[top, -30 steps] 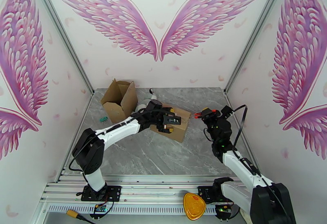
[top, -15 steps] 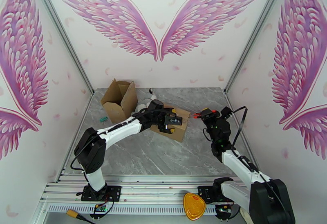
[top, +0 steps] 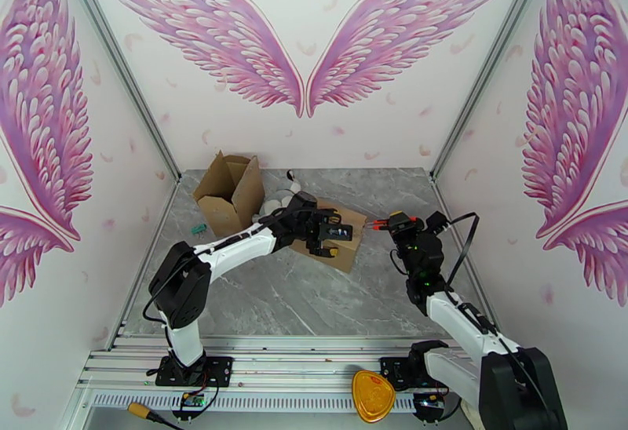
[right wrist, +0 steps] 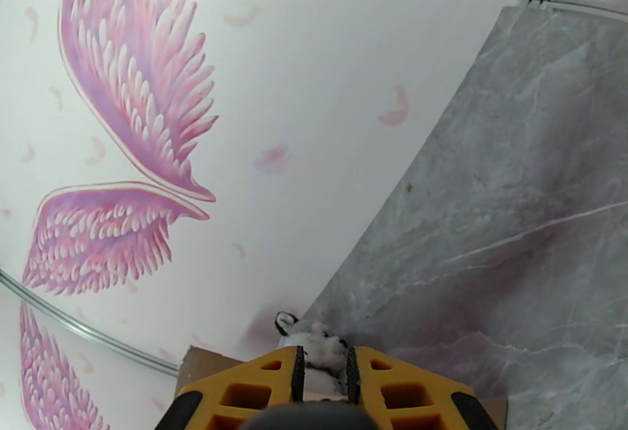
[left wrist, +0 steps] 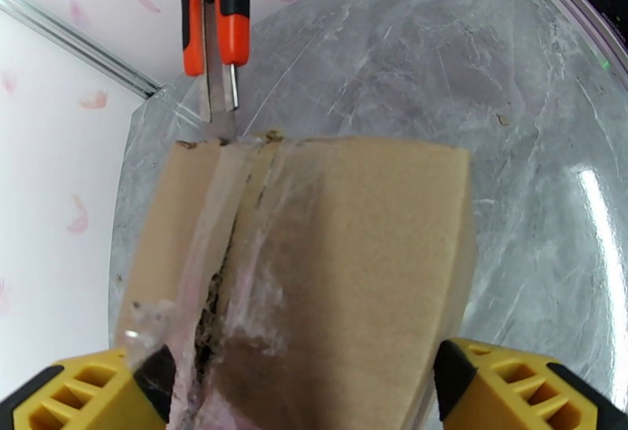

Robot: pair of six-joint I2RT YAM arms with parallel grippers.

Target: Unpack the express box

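The express box (top: 347,255) lies flat mid-table, brown cardboard with a clear-taped seam. In the left wrist view the express box (left wrist: 353,251) has its seam torn open along the left side. My left gripper (top: 330,239) sits on the box's near end, and its yellow fingers (left wrist: 86,396) stand wide open on either side of the seam. My right gripper (top: 399,224) is shut on an orange-handled cutter (top: 379,223). The cutter (left wrist: 224,23) has its metal blade touching the box's far edge at the seam. In the right wrist view the right gripper (right wrist: 322,377) has its fingers close together.
A second cardboard box (top: 231,188) stands open at the back left. Next to it lies a white plush toy (top: 275,205), and the toy (right wrist: 312,339) also shows past the right fingers. A small green item (top: 198,228) lies at the left edge. A yellow object (top: 372,396) sits on the front rail.
My left gripper has shifted slightly right over the box. The right gripper with the cutter has dropped a little toward the box edge. The box has stayed put.
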